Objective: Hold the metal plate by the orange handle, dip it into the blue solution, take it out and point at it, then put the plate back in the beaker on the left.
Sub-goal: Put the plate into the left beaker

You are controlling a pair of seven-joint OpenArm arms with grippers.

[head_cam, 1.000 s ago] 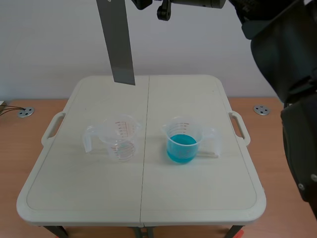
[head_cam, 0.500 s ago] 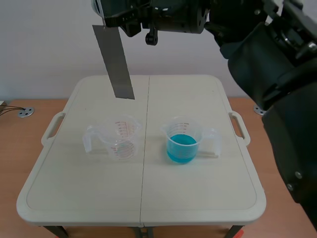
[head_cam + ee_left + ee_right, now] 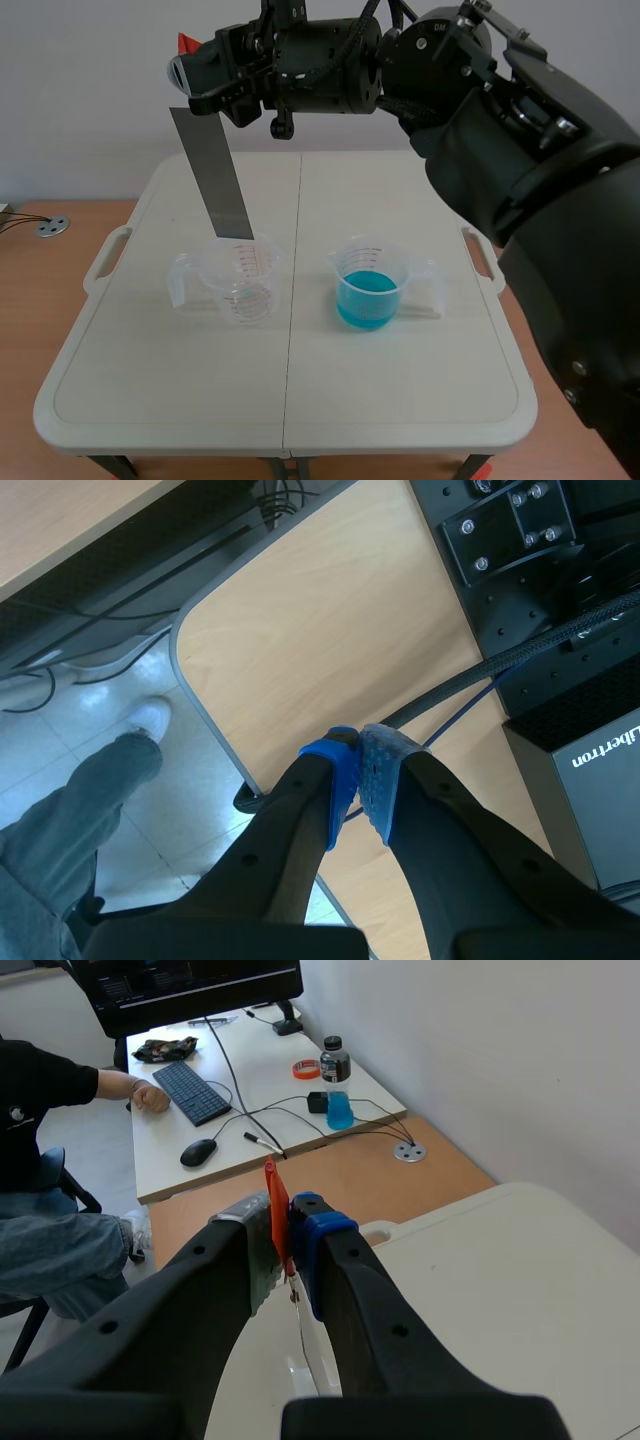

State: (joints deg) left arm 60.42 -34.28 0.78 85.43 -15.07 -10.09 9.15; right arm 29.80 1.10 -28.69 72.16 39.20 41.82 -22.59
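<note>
Grey metal plate (image 3: 212, 175) is held tilted above the worktop (image 3: 400, 400), lower edge at the rim of the clear beaker (image 3: 240, 285) | orange handle (image 3: 276, 1210) is clamped in the right hand (image 3: 285, 1228) | blue solution (image 3: 365, 300) is seen in the neighbouring beaker | left hand (image 3: 360, 780) is closed on nothing, away from the worktop

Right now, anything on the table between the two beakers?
Nothing: only bare table with its centre seam between the empty beaker and the beaker of blue solution, per the scene view.
</note>
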